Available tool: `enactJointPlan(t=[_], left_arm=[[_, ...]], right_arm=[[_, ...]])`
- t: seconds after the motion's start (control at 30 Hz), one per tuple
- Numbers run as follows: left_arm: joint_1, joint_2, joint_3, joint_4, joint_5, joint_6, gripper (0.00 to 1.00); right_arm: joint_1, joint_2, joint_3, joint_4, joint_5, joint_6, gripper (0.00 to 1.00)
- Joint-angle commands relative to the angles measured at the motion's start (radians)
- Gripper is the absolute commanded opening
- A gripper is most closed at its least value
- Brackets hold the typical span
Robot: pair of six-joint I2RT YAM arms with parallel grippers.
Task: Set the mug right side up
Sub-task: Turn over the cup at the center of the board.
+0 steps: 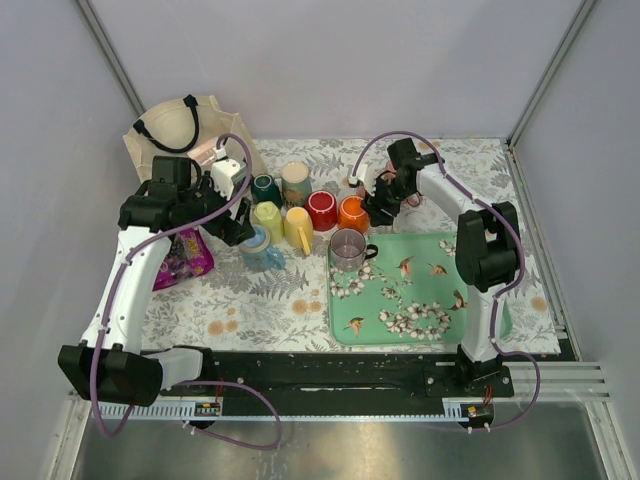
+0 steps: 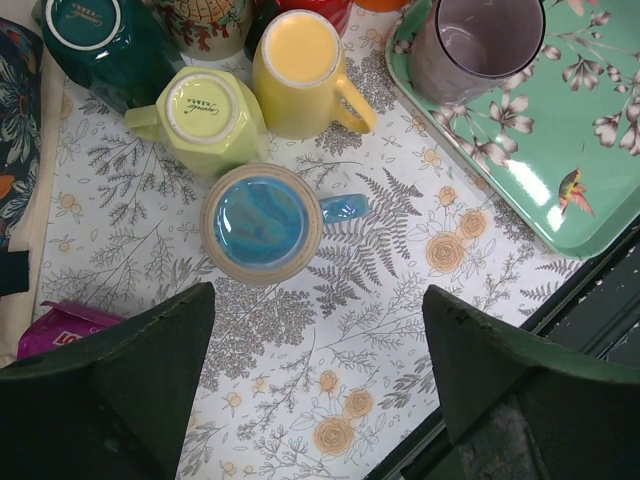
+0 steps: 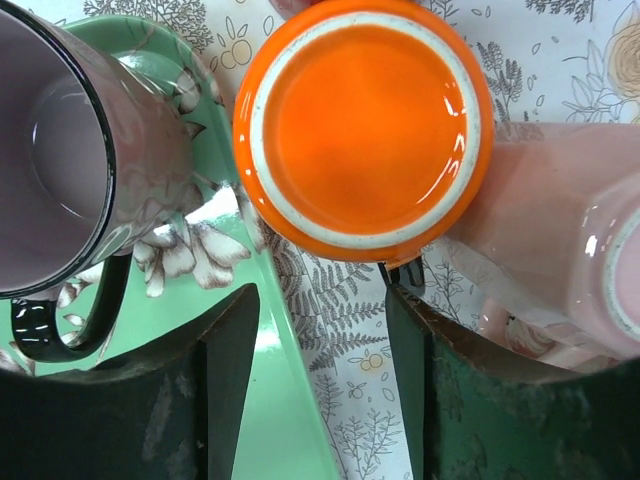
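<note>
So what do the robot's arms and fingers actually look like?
The left arm and right arm both have white links, black joint housings and a purple cable looping alongside. The left fingers and right fingers are broad, dark green wedges with scuffed surfaces.

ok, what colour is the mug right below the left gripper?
Blue mug, tan-ringed on top; best in the left wrist view.

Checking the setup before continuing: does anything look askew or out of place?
Yes. The orange mug stands base up beside the tray, and the pink mug next to it also stands upside down.
</note>
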Motion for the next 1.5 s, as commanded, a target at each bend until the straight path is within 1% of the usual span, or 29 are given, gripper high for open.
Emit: enactJointPlan(t=[0.0,0.13,0.23,0.43,0.57,0.63,0.77,0.9,1.0,1.13,1.23,1.27,1.33,1.47], left_arm=[[0.007,-0.033,-0.001,-0.007,-0.021,0.046,0.88],[0.007,-0.023,0.001,-0.007,-0.009,0.040,0.87],[0.007,-0.013,0.005,-0.007,0.000,0.032,0.88],[0.007,0.008,0.025,0.004,0.017,0.023,0.87],[0.007,0.011,0.025,0.005,0.017,0.024,0.87],[0.007,0.010,0.018,0.009,0.020,0.023,0.87],[0.008,0.004,0.005,0.013,0.025,0.017,0.87],[0.007,0.001,-0.001,0.015,0.025,0.015,0.87],[0.007,-0.004,-0.005,0.015,0.026,0.014,0.87],[0.007,-0.013,-0.010,0.015,0.026,0.014,0.87],[0.007,-0.019,-0.012,0.013,0.032,0.014,0.87],[0.008,-0.022,-0.010,0.013,0.035,0.014,0.87],[0.007,-0.024,-0.007,0.015,0.037,0.015,0.87],[0.000,-0.021,-0.004,0.028,0.060,0.021,0.86]], right_arm=[[0.006,-0.006,0.058,0.029,0.020,-0.053,0.63],[0.008,0.066,0.129,0.027,0.021,-0.062,0.65],[0.008,0.108,0.187,0.003,0.032,-0.073,0.65],[0.008,0.107,0.146,-0.077,0.027,-0.159,0.61],[0.009,0.087,0.129,-0.158,-0.006,-0.191,0.54],[0.009,0.074,0.123,-0.187,-0.022,-0.193,0.52],[0.009,0.062,0.098,-0.157,-0.014,-0.144,0.52],[0.015,0.090,0.115,-0.102,0.018,-0.075,0.52],[0.023,0.108,0.132,-0.072,0.050,-0.049,0.49],[0.031,0.131,0.144,-0.054,0.073,-0.030,0.33],[0.029,0.133,0.155,-0.054,0.084,-0.001,0.17],[0.029,0.127,0.155,-0.052,0.087,0.013,0.10],[0.029,0.096,0.146,-0.052,0.092,0.034,0.00],[0.028,0.003,0.084,-0.019,0.083,0.057,0.00]])
